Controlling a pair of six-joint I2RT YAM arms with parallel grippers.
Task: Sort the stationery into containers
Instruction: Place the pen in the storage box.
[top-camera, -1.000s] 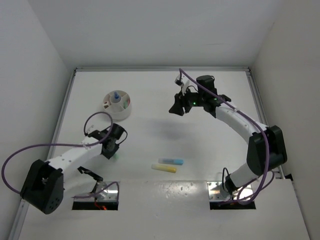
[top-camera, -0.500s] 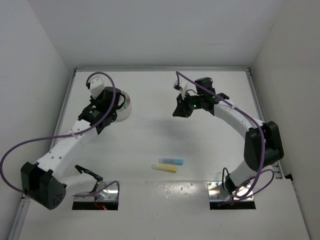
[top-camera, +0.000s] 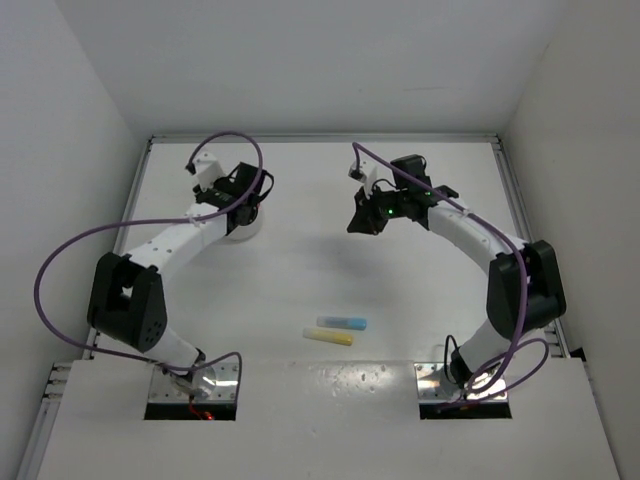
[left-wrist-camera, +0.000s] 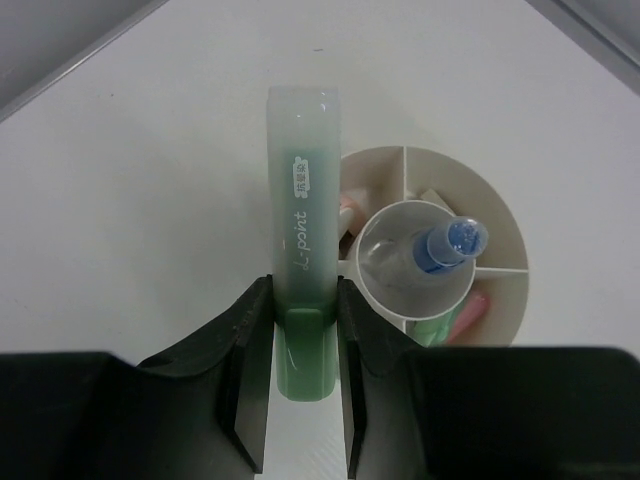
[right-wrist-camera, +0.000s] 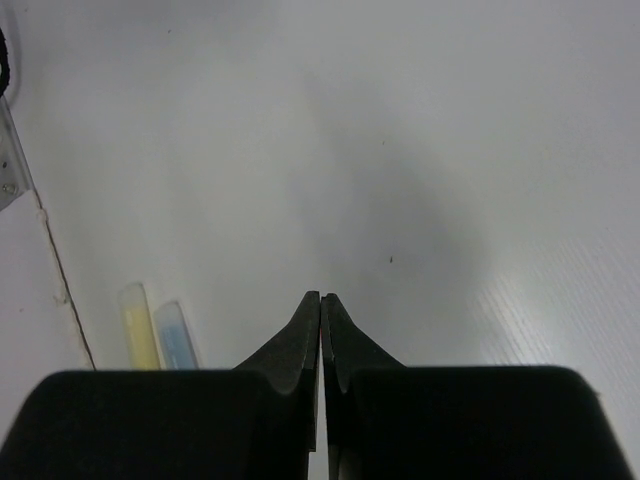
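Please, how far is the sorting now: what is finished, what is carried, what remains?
Done: the dish holds the blue-capped tube in its middle cup, with pink and green pieces in outer sections. In hand: the left gripper clamps a green marker by the dish. Left: a light blue marker and a yellow marker lie on the table; the right gripper is shut, empty.

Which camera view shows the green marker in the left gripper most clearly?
The left wrist view: the green marker sits mid-frame, its label visible, clamped in the left gripper. In the top external view the left arm hides it. The right wrist view does not show it at all.
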